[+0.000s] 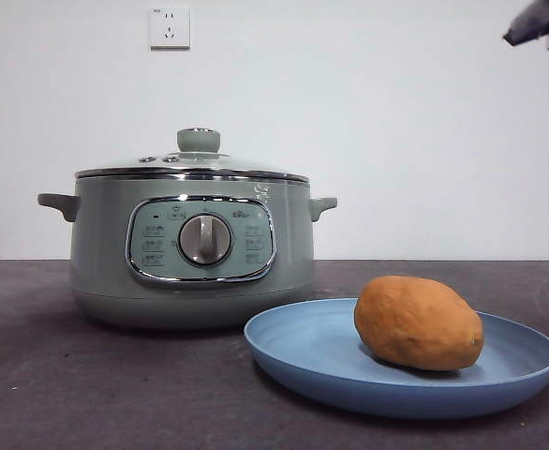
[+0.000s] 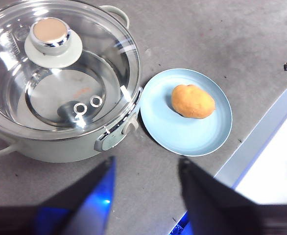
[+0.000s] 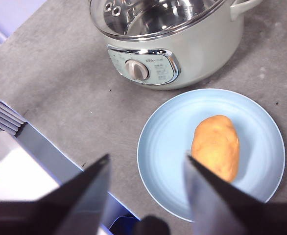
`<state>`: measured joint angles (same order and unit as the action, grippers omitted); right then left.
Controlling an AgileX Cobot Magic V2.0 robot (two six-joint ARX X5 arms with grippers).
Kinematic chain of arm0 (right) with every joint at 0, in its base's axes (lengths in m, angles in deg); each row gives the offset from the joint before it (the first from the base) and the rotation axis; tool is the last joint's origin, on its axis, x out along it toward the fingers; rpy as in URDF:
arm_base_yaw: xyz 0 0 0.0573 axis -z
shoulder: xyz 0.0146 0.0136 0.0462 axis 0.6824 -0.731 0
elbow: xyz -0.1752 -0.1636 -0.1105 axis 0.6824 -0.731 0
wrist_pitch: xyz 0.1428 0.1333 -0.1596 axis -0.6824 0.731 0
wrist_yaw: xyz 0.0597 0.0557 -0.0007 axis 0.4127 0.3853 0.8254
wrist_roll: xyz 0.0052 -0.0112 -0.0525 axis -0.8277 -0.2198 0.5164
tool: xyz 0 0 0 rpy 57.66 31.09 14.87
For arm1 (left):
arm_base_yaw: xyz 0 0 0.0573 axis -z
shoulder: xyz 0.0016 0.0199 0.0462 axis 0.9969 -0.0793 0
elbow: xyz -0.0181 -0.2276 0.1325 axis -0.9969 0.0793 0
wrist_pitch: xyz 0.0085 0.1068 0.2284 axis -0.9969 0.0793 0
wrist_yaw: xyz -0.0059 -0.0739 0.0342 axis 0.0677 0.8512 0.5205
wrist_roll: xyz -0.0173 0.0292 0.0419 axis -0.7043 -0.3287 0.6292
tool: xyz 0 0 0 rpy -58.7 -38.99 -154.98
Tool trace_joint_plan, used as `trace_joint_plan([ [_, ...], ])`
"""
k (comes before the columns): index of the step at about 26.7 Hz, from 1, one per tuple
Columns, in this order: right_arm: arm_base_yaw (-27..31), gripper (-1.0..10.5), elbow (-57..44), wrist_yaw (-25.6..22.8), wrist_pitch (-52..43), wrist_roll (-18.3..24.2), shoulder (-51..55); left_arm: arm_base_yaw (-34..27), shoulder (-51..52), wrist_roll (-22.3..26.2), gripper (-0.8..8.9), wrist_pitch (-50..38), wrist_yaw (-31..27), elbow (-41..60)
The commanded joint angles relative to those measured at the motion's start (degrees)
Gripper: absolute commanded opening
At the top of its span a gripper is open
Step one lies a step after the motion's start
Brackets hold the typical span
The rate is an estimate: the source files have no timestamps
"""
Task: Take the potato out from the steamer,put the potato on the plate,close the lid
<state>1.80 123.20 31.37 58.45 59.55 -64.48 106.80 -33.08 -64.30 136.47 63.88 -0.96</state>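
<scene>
The orange-brown potato (image 1: pixel 419 322) (image 2: pixel 193 101) (image 3: pixel 216 146) lies on the light-blue plate (image 1: pixel 312 352) (image 2: pixel 178 132) (image 3: pixel 165 142), right of the sage-green steamer (image 1: pixel 193 248) (image 2: pixel 50 147) (image 3: pixel 192 54). The glass lid (image 1: pixel 192 167) (image 2: pixel 60 83) (image 3: pixel 148 17) sits shut on the steamer, its knob on top. My left gripper (image 2: pixel 144 169) hangs open high above the table in front of the steamer, holding nothing. High over the plate's near edge, my right gripper (image 3: pixel 146 164) is also open and empty. One black arm tip (image 1: pixel 540 21) shows at the front view's top right corner.
The dark grey table (image 1: pixel 87 384) ends at a pale edge (image 2: pixel 261 147) beyond the plate. A wall socket (image 1: pixel 170 27) is on the white wall behind the steamer.
</scene>
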Motion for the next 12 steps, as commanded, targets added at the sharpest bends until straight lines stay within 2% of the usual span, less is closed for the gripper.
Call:
trace_joint_plan([
  [1, 0.0, 0.0, 0.1, -0.2, -0.3, -0.5, 0.0, 0.1, 0.0, 0.0, -0.05, -0.3, 0.3, 0.0],
  [12, 0.0, 0.0, 0.1, -0.2, -0.3, -0.5, 0.0, 0.1, 0.0, 0.0, -0.04, -0.6, 0.0, 0.0],
])
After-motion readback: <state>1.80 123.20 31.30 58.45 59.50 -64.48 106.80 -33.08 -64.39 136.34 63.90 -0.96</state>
